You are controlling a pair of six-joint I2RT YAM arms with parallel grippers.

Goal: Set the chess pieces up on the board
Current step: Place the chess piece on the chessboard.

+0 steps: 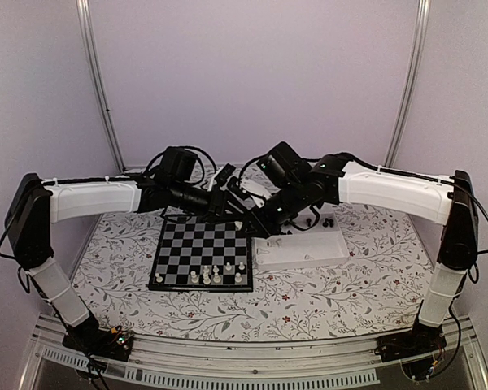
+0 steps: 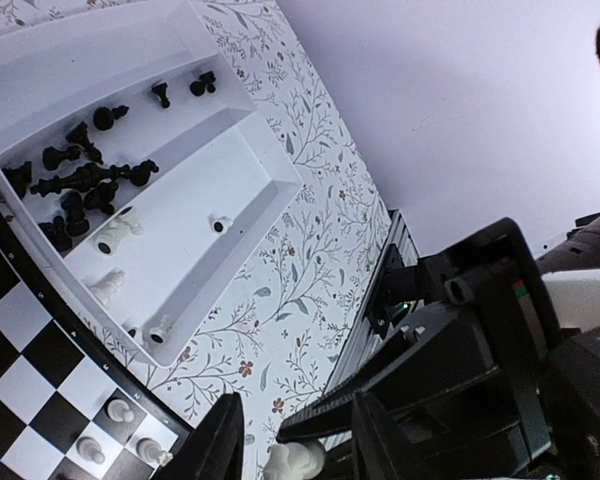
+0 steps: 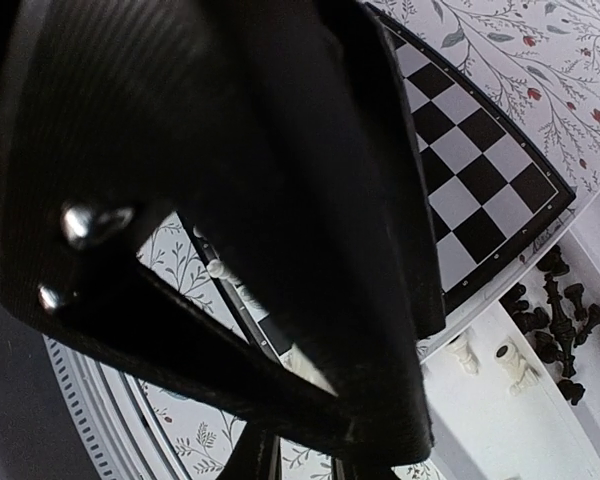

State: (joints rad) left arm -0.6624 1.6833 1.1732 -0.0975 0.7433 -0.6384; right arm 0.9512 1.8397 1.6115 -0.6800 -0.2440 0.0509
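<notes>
There, the left claw (image 2: 295,452) stood about half open, just off a corner of the board (image 1: 187,244) and above the flowered cloth (image 2: 310,250). A white piece (image 2: 298,461) sat between its fingers (image 2: 218,440). A sliver of cloth showed between that piece and one finger, so the jaws were not clamped on it.

Pressed close on its right was the black bulk of the right claw (image 1: 254,224). From above, the two met over the board's far right corner. Whether the right claw was closed on anything I could not tell, because the left arm's dark carbon shell (image 3: 230,200) blocked about half of its own camera.

Beyond them, the board lay flat on the cloth with a cluster of white men (image 1: 215,273) standing on its near right squares; most other squares were bare.

Just beside the board's right edge lay the white tray (image 1: 342,248). One of its compartments held a heap of black pieces (image 2: 80,180), mostly toppled. The other held a few loose white pieces (image 2: 115,235), some lying on their sides and well apart from one another.
</notes>
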